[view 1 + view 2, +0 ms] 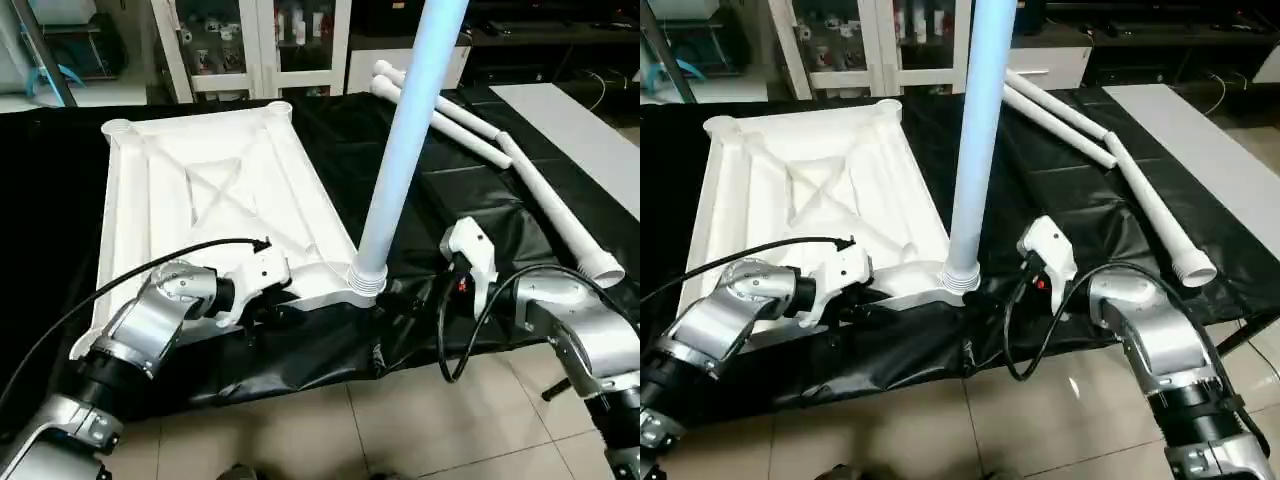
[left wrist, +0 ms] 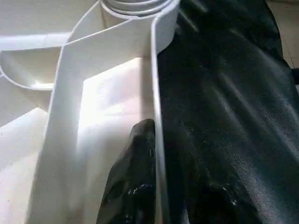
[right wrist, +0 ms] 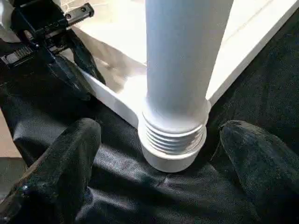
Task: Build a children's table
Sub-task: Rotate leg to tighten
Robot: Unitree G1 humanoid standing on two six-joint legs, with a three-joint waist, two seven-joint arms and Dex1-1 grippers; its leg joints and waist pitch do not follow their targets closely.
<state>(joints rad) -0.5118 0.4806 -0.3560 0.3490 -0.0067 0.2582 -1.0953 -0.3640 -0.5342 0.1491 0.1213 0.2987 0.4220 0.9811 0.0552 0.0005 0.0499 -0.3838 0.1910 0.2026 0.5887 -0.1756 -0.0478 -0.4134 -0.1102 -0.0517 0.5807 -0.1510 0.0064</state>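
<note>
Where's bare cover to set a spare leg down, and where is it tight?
Free black cover lies between the tabletop and the three loose legs. The near corner is crowded: the standing leg with the right gripper around its base and the left gripper on the rim.

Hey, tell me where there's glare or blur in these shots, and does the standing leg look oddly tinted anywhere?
Left eye view: the upright leg looks pale blue and the floor tiles throw soft reflections. Left wrist view: the tabletop wall is washed out by bright glare, and the near finger is blurred. Right wrist view: both near fingers are out of focus, while the leg's threaded base is sharp.
</note>
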